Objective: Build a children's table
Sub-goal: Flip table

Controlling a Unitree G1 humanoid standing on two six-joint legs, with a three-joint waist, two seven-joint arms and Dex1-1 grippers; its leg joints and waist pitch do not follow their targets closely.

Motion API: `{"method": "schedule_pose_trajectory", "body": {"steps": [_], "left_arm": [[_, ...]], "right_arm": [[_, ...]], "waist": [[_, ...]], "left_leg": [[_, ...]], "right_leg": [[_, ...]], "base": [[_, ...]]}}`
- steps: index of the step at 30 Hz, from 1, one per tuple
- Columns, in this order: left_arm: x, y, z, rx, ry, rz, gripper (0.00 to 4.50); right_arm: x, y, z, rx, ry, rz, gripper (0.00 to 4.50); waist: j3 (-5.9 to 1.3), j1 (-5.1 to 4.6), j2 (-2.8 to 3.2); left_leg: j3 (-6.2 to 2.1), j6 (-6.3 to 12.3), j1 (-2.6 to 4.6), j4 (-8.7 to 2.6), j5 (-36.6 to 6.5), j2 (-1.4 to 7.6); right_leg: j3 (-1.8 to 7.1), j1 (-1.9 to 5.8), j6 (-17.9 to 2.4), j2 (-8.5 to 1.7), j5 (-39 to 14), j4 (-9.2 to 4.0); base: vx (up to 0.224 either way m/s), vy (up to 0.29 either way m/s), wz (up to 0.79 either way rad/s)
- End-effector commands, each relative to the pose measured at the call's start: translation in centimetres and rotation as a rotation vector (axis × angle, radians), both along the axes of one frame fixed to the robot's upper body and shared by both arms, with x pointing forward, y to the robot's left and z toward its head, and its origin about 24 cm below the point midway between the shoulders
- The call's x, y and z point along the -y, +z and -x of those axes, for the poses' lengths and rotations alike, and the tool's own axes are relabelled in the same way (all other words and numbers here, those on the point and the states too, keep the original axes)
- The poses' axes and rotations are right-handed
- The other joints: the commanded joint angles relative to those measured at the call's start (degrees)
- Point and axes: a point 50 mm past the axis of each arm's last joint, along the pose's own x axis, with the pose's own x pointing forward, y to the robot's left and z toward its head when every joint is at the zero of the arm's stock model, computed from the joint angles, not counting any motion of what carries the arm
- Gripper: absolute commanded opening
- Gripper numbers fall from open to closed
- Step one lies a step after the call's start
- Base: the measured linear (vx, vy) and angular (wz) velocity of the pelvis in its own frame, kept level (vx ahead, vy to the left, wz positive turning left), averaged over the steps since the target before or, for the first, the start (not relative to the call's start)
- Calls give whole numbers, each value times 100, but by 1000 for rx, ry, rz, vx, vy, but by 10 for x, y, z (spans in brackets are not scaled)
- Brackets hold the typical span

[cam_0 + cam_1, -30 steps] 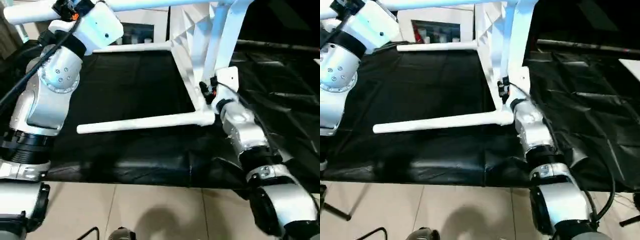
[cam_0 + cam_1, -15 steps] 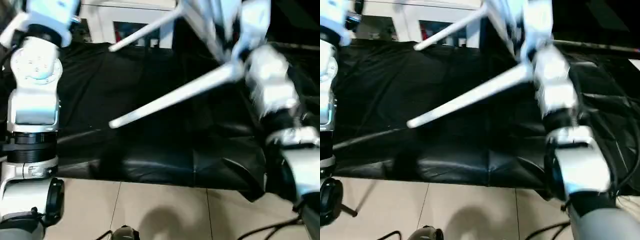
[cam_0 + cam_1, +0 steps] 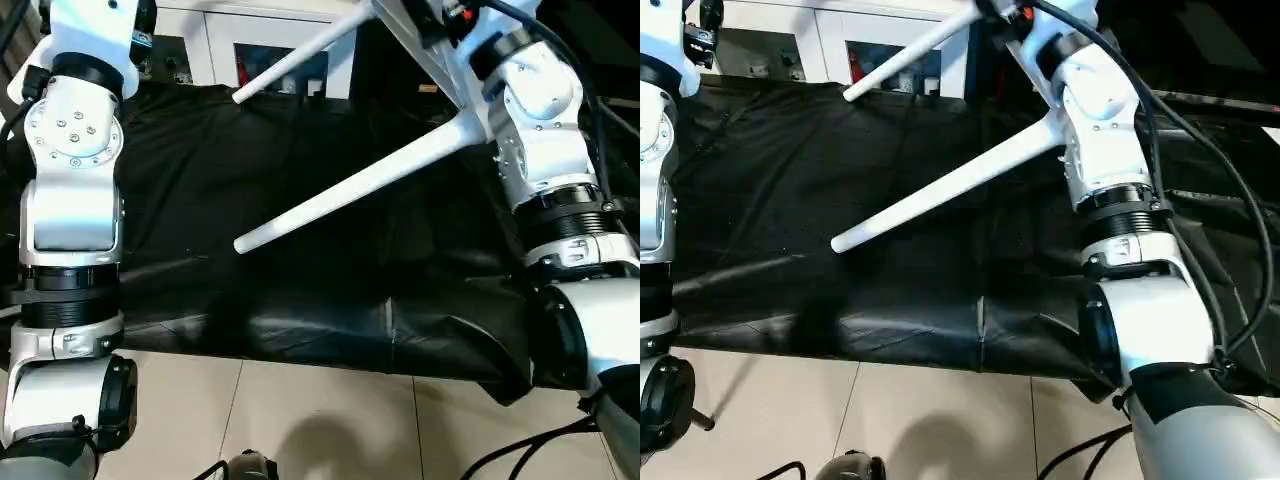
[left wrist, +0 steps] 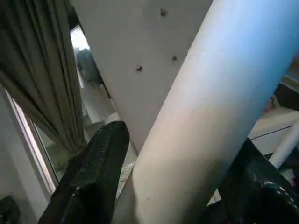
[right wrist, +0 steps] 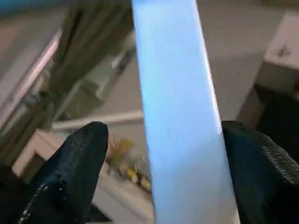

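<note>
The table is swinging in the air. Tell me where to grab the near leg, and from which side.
Grip the near leg at its thick upper end beside the right forearm, coming from below with claw fingers straddling the round tube. The thin free tip hangs over the black-draped table, so holding there would likely give poor control.

Both arms raised; L tool (image 4: 173, 186) clamped, R tool (image 5: 159, 172) spread.

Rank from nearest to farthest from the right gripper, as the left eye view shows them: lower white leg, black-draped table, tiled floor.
1. Lower white leg: its upper end is beside the right gripper, held high.
2. Black-draped table: below the leg.
3. Tiled floor: lowest, in front of the table.
</note>
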Motion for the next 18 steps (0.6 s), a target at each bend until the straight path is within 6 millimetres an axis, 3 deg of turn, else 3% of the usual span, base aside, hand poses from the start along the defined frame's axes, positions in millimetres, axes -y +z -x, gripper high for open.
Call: {"method": "schedule_pose_trajectory", "body": {"steps": [1,5,7,8,9,10,12,13,14,17,18], "left_arm": [[3,-12,-5,-58,-22,112,261],[-1,-15,-6,-75,-7,113,261],[-2,-16,-7,-83,2,120,261],[-2,-17,-7,-87,2,121,261],[-2,-17,-7,-88,1,121,261],[-1,-18,-8,-90,0,121,260],[-1,-18,-8,-91,0,120,259],[-1,-18,-8,-93,1,121,259],[-1,-18,-8,-96,2,122,259],[-1,-18,-8,-101,2,123,258],[-1,-18,-8,-101,0,123,258]], "right_arm": [[-13,6,17,143,93,20,441],[-26,-2,37,172,258,-13,450],[-37,-16,43,100,346,-19,450],[-47,-42,42,-48,381,-58,450],[-49,-52,42,-96,388,-76,450],[-52,-75,39,-215,370,-123,450],[-53,-87,38,-279,354,-148,450],[-53,-100,37,-337,329,-168,450],[-52,-126,37,-460,317,-181,450],[-48,-168,48,-663,303,-171,450],[-41,-181,53,-736,266,-223,450]], "waist": [[-485,-25,-64],[-485,-26,-51],[-479,-35,-6],[-473,-49,1],[-453,-49,-5],[-448,-64,20],[-459,-69,21],[-463,-72,31],[-464,-72,24],[-419,-57,43],[-442,-67,40]], "left_leg": [[-130,85,227,-346,-1228,241],[-145,214,231,-355,-1253,247],[-163,195,238,-381,-1301,254],[-172,154,251,-403,-1411,259],[-171,87,269,-439,-1580,261],[-191,-44,277,-470,-1812,261],[-200,-232,314,-489,-2022,267],[-204,-279,315,-493,-2080,265],[-207,-365,313,-497,-2144,261],[-216,-398,345,-531,-2410,261],[-232,-437,332,-536,-2423,257]], "right_leg": [[161,189,-1055,-260,-620,-381],[164,195,-1020,-246,-567,-386],[159,187,-1009,-228,-605,-390],[163,180,-1007,-219,-694,-406],[170,163,-982,-223,-897,-441],[169,159,-969,-240,-1171,-467],[177,139,-948,-249,-1365,-495],[176,136,-940,-250,-1393,-492],[177,132,-892,-257,-1423,-495],[192,107,-758,-252,-1659,-557],[193,138,-761,-274,-1667,-558]], "base": [[0,0,0],[0,0,0],[0,0,0],[0,0,0],[0,0,0],[0,0,0],[0,0,0],[0,0,0],[0,0,0],[0,0,0],[0,0,0]]}}
